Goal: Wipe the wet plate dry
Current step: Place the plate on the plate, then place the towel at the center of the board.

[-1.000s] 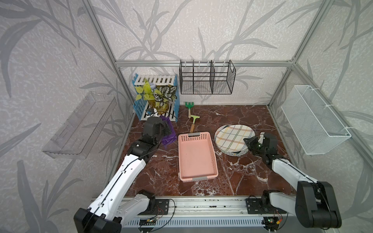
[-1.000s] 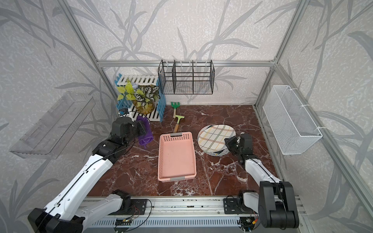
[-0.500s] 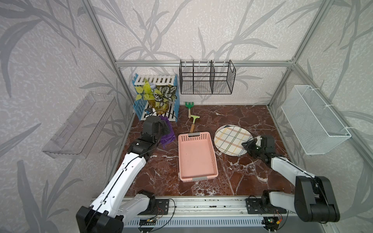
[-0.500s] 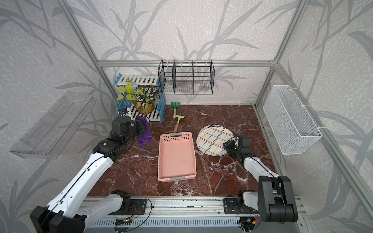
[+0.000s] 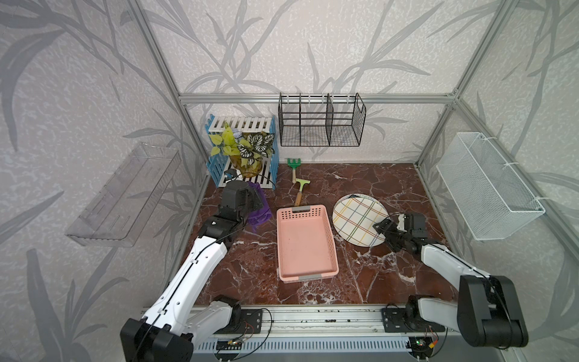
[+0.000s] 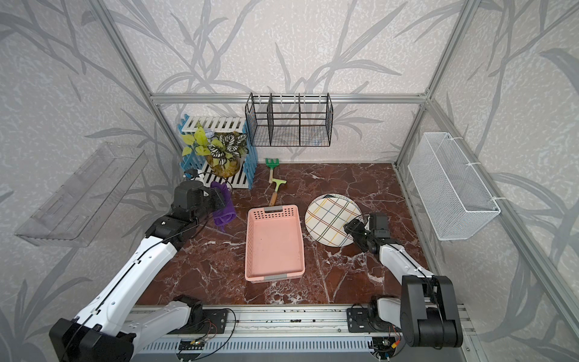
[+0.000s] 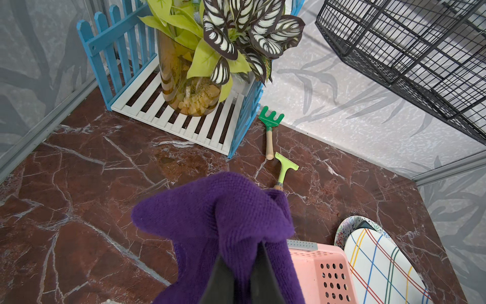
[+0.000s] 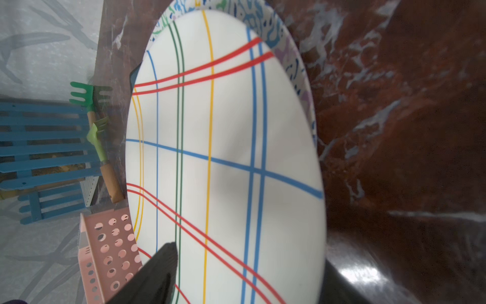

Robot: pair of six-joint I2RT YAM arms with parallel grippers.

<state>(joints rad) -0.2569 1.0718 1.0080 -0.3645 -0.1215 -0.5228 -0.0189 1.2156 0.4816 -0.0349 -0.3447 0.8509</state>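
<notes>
Left arm [image 5: 200, 266], at seven o'clock, and right arm [image 5: 445, 261], at five, have white shells, black joints, thin black cables [image 5: 181, 275].

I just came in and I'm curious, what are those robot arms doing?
They're supposed to dry the striped plate, which lies beside the pink basket. The left gripper is shut on a purple cloth, over on the basket's other side. The right gripper is open at the plate's edge. No wiping yet.

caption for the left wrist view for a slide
Left gripper shut on a purple cloth above the marble tabletop, with the checked plate and pink basket close by.
</notes>
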